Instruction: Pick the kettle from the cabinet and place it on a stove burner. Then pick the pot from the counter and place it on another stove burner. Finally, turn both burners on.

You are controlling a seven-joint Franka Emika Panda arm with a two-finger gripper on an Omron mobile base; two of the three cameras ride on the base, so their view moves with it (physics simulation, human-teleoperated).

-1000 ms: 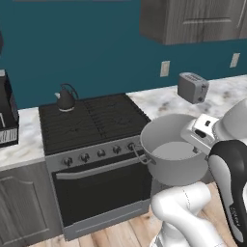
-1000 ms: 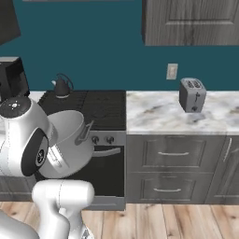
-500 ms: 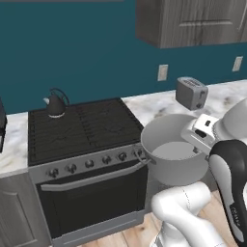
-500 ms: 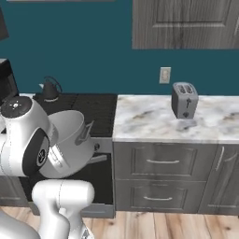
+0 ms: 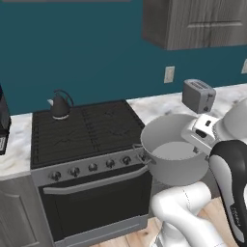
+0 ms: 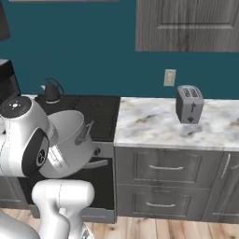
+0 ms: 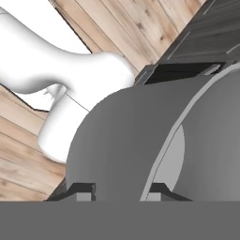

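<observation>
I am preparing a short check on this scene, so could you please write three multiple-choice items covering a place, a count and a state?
1. Where is the small dark grey kettle?
A. back-left burner of the black stove
B. white marble counter
C. inside the cabinet

2. How many slots has the silver toaster on top?
A. one
B. two
C. four

3. What state is the wide grey metal pot in?
A. resting on a burner
C. lying on the floor
B. held by the tool, off the stove

Answers: 1 A, it sits at the stove's rear left; 2 B, two slots show; 3 B, the fingertips straddle its wall.
</observation>
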